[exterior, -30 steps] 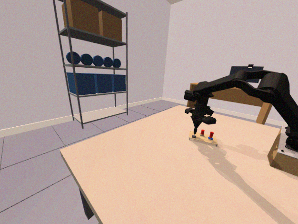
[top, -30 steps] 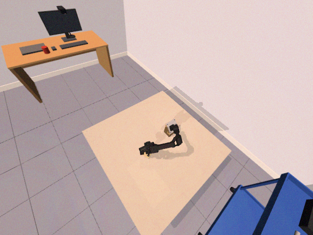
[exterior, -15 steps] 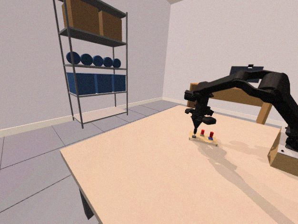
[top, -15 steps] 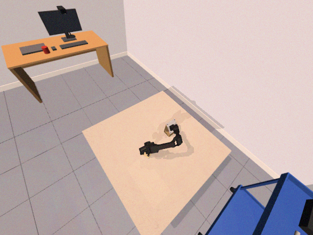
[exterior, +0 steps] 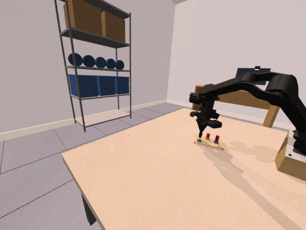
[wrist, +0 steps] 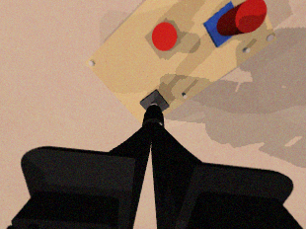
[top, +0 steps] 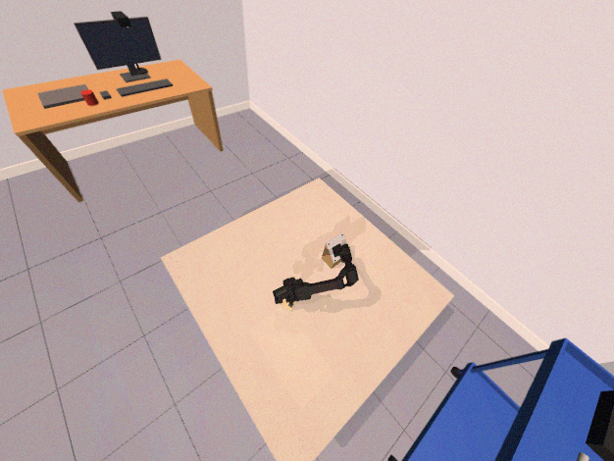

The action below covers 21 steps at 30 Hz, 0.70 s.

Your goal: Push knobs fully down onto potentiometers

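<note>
The tan circuit board [exterior: 209,144] [wrist: 120,72] stands on short legs on the table. A red knob [exterior: 207,135] [wrist: 164,37] sits over the middle, greyish potentiometer. Another red knob [exterior: 217,138] [wrist: 251,16] stands over the blue potentiometer [exterior: 216,142] [wrist: 213,27] and looks tall. Whether gaps remain under the knobs is too small to tell. A dark grey part [exterior: 199,140] [wrist: 155,98] without a knob is at the board's other end. My gripper [exterior: 200,136] [wrist: 152,127] is shut, empty, pointing down with its tips at or just above this grey part; contact is unclear.
The arm's base stands on a wooden block [top: 327,255] [exterior: 291,167] on the table [top: 317,367] [exterior: 148,173]. The arm arches from there over the board. A desk [top: 111,106], a shelf rack [exterior: 96,38] and a blue cart [top: 461,422] stand away from the table.
</note>
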### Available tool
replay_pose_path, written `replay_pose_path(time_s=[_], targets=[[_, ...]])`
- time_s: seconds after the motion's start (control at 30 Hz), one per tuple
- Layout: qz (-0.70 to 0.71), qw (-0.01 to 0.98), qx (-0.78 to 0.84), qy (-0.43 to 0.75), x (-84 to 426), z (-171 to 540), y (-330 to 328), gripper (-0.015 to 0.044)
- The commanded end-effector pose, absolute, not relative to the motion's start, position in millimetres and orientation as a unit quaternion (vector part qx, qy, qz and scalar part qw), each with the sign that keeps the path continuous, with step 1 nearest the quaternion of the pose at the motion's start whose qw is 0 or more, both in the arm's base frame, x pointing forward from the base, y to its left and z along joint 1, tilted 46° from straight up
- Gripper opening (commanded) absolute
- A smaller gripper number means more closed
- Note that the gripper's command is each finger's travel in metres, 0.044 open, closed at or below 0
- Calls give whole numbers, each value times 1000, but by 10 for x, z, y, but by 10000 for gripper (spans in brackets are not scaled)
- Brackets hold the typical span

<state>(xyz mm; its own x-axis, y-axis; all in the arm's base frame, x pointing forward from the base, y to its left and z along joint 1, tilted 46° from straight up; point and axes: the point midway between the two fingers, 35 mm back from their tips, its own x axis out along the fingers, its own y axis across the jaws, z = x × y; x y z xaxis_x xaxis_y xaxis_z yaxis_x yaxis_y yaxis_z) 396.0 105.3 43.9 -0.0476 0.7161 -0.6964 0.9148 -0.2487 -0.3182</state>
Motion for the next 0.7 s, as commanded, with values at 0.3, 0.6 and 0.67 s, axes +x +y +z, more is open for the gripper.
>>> replay_pose_path(time_s=[0.3, 0.6, 0.67], targets=[[-400, 129, 672, 610, 3958, 338, 1213, 0], [-400, 129, 672, 610, 3956, 316, 1236, 0], [-400, 129, 672, 610, 3956, 316, 1236, 0]])
